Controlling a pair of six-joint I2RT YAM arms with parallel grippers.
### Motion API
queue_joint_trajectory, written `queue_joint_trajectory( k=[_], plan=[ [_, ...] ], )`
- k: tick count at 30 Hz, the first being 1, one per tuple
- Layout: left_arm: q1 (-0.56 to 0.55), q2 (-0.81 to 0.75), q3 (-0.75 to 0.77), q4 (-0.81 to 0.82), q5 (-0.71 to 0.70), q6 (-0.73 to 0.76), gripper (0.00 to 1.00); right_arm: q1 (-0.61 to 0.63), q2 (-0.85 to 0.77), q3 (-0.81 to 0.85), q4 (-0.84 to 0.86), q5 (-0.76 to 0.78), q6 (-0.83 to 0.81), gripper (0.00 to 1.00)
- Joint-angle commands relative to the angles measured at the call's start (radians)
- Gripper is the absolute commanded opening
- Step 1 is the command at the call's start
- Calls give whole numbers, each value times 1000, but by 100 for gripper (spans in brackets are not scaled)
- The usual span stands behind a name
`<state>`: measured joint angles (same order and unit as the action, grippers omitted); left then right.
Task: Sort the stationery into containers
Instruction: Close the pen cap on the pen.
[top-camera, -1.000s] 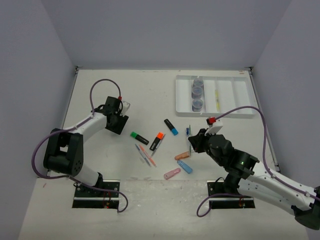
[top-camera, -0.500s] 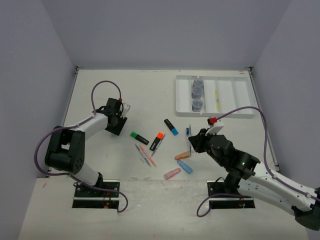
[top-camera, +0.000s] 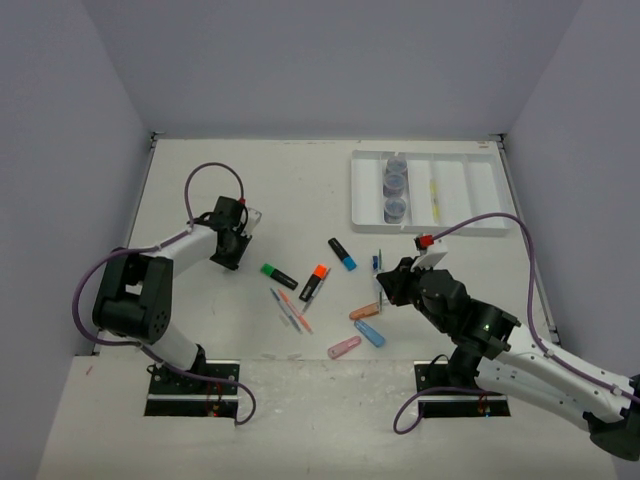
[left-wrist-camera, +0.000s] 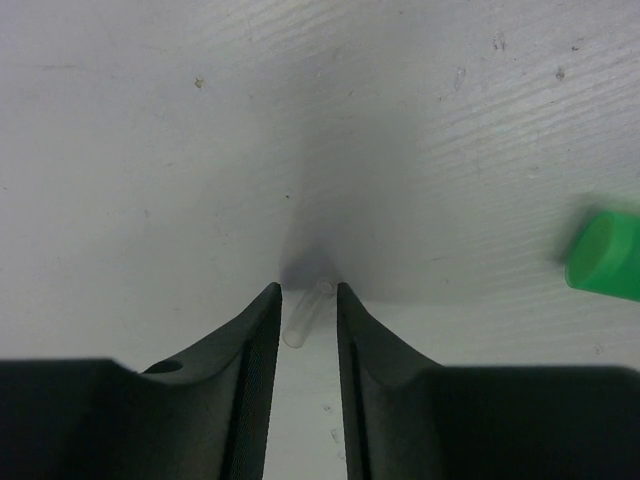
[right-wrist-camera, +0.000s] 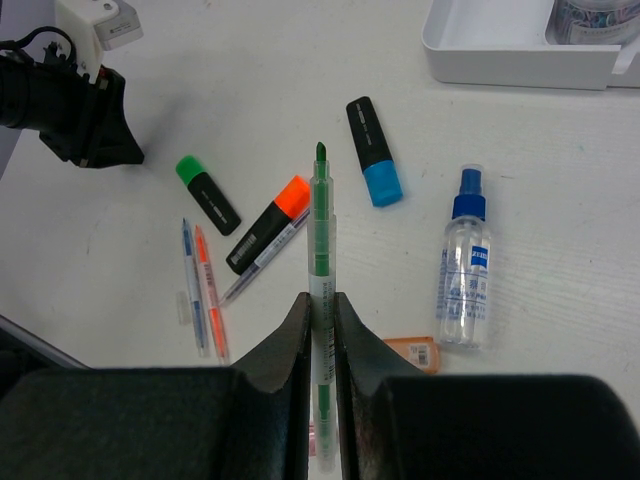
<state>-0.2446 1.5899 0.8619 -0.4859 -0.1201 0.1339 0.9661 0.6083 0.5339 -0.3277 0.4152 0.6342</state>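
Step in hand: two pick-ups, one further along than the other.

Right tool (right-wrist-camera: 320, 300): closed on a thin green pen (right-wrist-camera: 320, 225), clamped partway along the barrel, tip pointing to the top of the right wrist frame. The pen seems to be off the worktop (top-camera: 200, 180). Next, by my reckoning, it should carry the pen to the white tray (top-camera: 480, 190) at upper right of the overhead frame, turn it parallel with the long compartments, lower it and let go. A yellow pen (top-camera: 434, 195) lies in the compartment just right of the three jars (top-camera: 395, 185), so that slot looks the likely home.

Left tool (left-wrist-camera: 308, 292): low at centre left of the overhead frame, jaws a slim gap apart, with a small clear tube (left-wrist-camera: 303, 318) slantwise between the tips. Cannot tell whether it is pinched or merely straddled. The next move calls for a firm close and a cautious lift.

Loose at centre of the overhead frame:
- green-capped highlighter (top-camera: 278, 275), orange-capped highlighter (top-camera: 314, 283), blue-capped highlighter (top-camera: 342, 254)
- spray bottle (right-wrist-camera: 465, 265)
- thin pens (top-camera: 290, 310)
- capsule pieces (top-camera: 364, 312)

Hard to make out:
- The clear tube nearly vanishes against the white surface and cannot be found overhead. It may be a cap, but its identity is uncertain.
- The green cap at the right edge of the left wrist frame is blurred and cut off.
- The right wrist frame shows only a corner of the tray.
- The lower barrel of the green pen is hidden between the fingers.
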Motion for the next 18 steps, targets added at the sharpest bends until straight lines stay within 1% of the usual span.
queue_joint_trajectory(
  k=[1, 4, 8, 16, 17, 18],
  plan=[
    [-8, 21, 15, 6, -5, 9, 29, -4, -9, -3, 33, -1, -16, 0],
    [-10, 28, 17, 7, -9, 7, 28, -3, -11, -4, 33, 0, -15, 0],
    [-16, 37, 19, 2, -8, 7, 23, -3, -15, -5, 33, 4, -14, 0],
    [-27, 80, 34, -8, -25, -5, 7, -3, -15, -5, 32, 13, -14, 0],
    [-30, 79, 34, -8, -32, -10, 0, -3, -22, -6, 32, 20, -14, 0],
    [-30, 76, 34, -6, -34, -12, 0, -3, -26, -7, 31, 21, -14, 0]
  ],
)
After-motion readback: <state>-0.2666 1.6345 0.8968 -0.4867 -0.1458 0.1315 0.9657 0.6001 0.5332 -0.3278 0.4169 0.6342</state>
